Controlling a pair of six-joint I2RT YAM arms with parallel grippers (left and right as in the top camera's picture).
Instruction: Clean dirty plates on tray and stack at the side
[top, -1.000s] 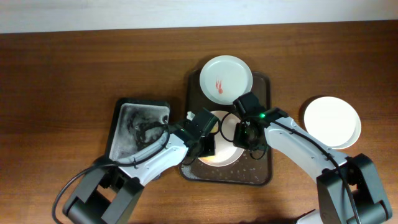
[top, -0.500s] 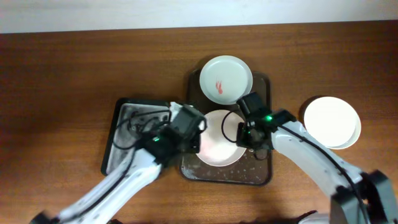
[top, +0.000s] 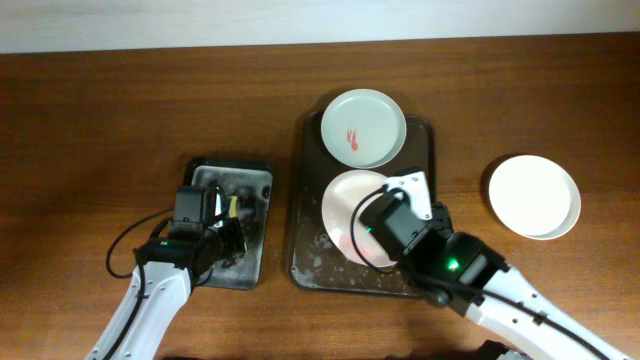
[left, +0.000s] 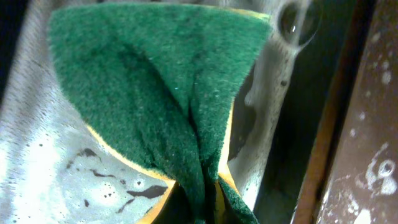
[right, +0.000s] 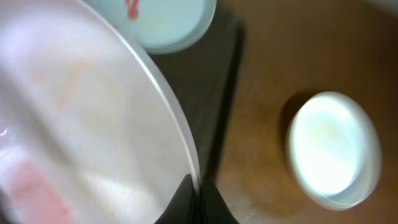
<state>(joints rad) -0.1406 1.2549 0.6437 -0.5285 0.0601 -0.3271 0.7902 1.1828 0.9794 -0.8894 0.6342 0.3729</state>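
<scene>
The dark brown tray (top: 312, 268) lies mid-table. At its far end sits a white plate (top: 363, 127) with a red smear, also in the right wrist view (right: 158, 22). My right gripper (top: 372, 226) is shut on the rim of a second white plate (top: 342, 205), held tilted over the tray. In the right wrist view this plate (right: 81, 106) fills the left, with a faint pink patch, and the fingers (right: 198, 194) pinch its edge. A third, clean plate (top: 533, 195) rests on the table at the right. My left gripper (top: 226, 228) is shut on a green-and-yellow sponge (left: 161, 87) over the black tray.
The small black tray (top: 230, 164) with grey foamy water (left: 50, 168) sits left of the brown tray. The brown tray's wet rim (left: 329, 124) shows beside it. The clean plate (right: 333, 149) lies on bare wood right of the tray (right: 217, 81).
My left arm has moved left from the middle plate to the black tray, carrying the sponge. My right gripper has lifted and tilted the middle plate, and its arm has swung toward the front.
</scene>
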